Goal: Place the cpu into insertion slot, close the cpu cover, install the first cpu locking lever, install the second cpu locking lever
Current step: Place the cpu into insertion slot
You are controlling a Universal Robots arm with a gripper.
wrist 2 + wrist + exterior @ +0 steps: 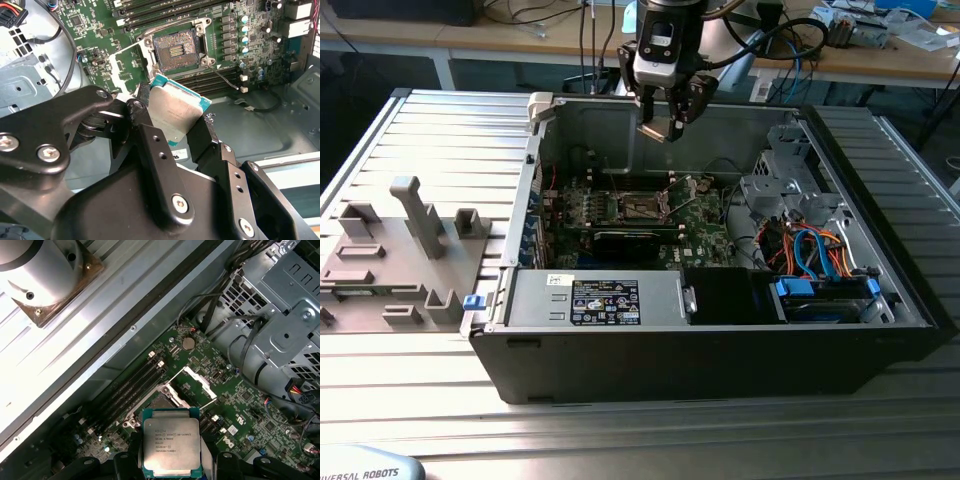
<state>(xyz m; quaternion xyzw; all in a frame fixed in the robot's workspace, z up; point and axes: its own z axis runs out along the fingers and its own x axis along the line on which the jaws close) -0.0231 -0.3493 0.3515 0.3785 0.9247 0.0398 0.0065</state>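
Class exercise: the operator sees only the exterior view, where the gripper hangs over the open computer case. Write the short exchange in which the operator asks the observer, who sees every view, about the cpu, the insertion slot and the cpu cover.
Operator: Does the gripper hold anything?
Observer: Yes. In both wrist views its fingers clamp the cpu by two opposite edges.
Operator: Is the slot free?
Observer: In the second wrist view the insertion slot is empty, with its contacts bare.
Operator: And the cover?
Observer: In the first wrist view the cpu cover stands swung open at the slot's edge.
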